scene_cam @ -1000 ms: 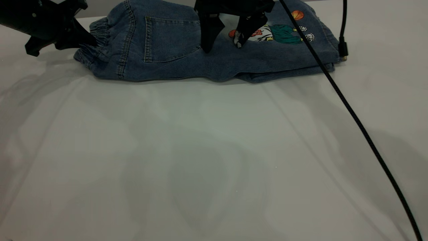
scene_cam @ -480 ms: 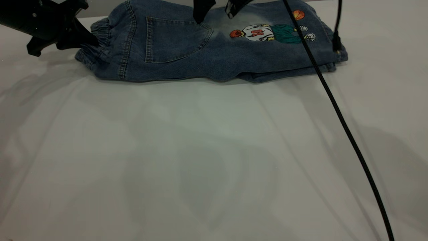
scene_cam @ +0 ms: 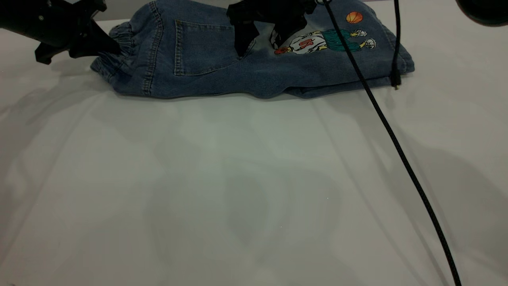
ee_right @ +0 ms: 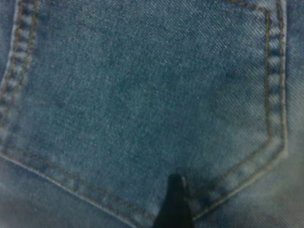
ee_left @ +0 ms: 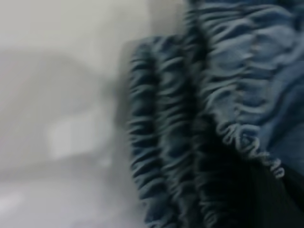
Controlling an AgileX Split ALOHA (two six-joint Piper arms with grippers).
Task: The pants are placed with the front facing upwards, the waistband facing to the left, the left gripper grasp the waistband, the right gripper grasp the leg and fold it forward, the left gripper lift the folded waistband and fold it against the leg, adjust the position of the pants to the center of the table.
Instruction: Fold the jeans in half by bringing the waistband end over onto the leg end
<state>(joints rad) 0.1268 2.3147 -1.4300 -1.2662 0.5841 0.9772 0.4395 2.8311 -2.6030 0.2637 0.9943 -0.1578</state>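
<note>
Pants (scene_cam: 246, 59) lie folded lengthwise along the table's (scene_cam: 238, 178) far edge, back pocket (scene_cam: 204, 47) up. Left gripper (scene_cam: 105, 45) sits at the waistband (scene_cam: 119, 35), far-left end; grip state unclear. Right gripper (scene_cam: 260, 39) hovers spread over the pocket's corner, holding nothing. Next: carry the waistband across to the leg hem, keep edges aligned.

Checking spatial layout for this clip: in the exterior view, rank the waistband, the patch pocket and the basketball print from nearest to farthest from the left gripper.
1. waistband, right at the left gripper, far left.
2. patch pocket, mid-pants.
3. basketball print, far right.
</note>
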